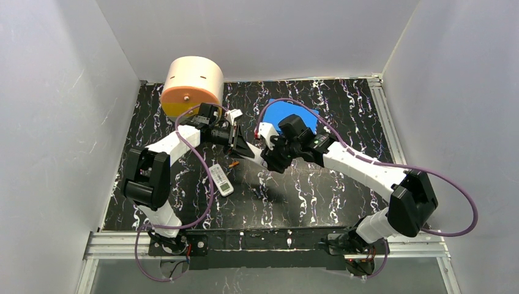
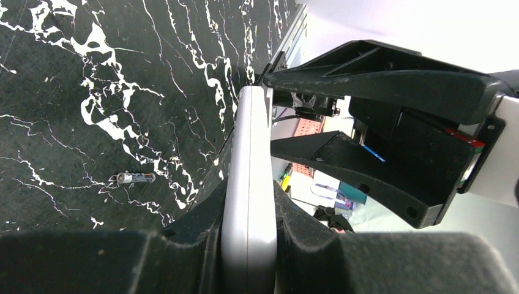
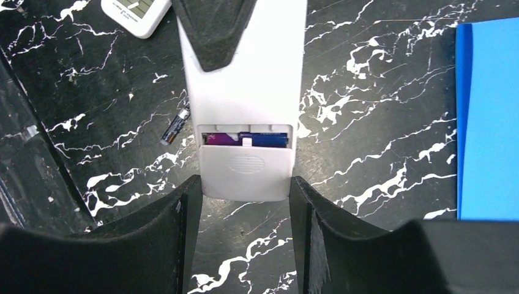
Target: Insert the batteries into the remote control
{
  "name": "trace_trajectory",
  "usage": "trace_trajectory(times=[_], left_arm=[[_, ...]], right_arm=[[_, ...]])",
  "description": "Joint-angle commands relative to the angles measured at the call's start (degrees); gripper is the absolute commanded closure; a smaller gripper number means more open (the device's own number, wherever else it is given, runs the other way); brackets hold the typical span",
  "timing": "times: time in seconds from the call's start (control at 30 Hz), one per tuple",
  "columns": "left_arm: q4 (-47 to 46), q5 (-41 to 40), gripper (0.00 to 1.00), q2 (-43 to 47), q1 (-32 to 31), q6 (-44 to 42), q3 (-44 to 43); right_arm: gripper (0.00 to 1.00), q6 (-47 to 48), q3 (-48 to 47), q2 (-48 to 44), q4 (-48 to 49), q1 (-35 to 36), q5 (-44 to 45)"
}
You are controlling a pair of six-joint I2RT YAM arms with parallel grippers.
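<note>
Open surface (image 1: 318, 196) front right; held remote (image 3: 257, 92) spans the middle; second remote (image 1: 221, 179), battery (image 3: 176, 127), orange drum (image 1: 191, 86) crowd left.

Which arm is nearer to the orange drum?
Left. The left arm reaches just in front of the orange drum; the right arm is farther off, beside the blue sheet.

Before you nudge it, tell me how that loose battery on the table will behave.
The battery is a smooth cylinder lying on its side on the flat table, so a sideways push will probably roll it. It looks rigid, and so slim it may slip from a pinch.
</note>
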State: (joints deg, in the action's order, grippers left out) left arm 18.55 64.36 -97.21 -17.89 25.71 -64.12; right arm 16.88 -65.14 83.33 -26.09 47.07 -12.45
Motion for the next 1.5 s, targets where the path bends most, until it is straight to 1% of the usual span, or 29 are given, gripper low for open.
trace_trajectory(times=[0.0,0.4,0.67,1.47], left_arm=[[2.5,2.9,1.0,2.3,-0.1,-2.3,0.1],[3.4,3.3,1.0,2.3,-0.2,-2.9,-0.5],[4.4,3.2,1.0,2.5,-0.7,-4.0,-0.2],[4.7,1.5,1.0,1.7,-1.5,-2.7,-0.7]], right_arm=[[0.57,0.4,-3.3,-0.2,0.1,0.2,1.3],[0.57,3.5,-5.1,2.3,-3.5,1.3,-0.7],[0.57,4.0,-5.3,2.9,-3.3,1.6,-0.8],[0.57,3.8,-4.2,2.2,-1.1,2.5,1.9]])
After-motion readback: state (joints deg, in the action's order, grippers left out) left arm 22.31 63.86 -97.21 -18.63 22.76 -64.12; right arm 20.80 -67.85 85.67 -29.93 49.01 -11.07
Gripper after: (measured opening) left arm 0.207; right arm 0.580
